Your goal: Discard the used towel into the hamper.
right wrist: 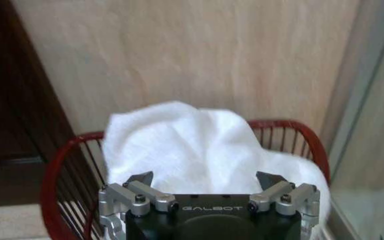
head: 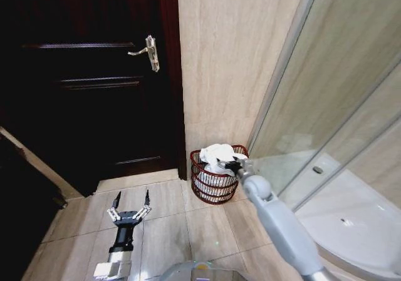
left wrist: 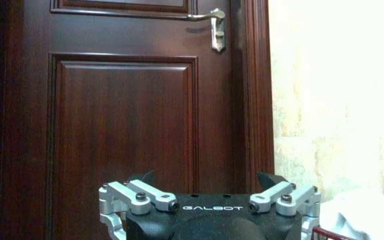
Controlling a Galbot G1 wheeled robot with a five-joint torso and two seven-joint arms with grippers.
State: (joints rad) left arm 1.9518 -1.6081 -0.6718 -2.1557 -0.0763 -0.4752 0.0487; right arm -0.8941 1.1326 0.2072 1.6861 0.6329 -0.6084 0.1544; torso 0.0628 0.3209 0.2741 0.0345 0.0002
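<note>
The right end effector [head: 232, 164] sits at the rim of the red hamper [head: 216, 190] with its fingers spread and empty, the white towel [head: 215, 155] heaped in the hamper at its 12 o'clock, while the left end effector [head: 131, 206] waits, spread too, by the door [head: 88, 81].

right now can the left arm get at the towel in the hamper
Probably not as it stands: the left gripper hangs open, low over the floor tiles, apart from the hamper, and the right gripper already sits at the towel.
</note>
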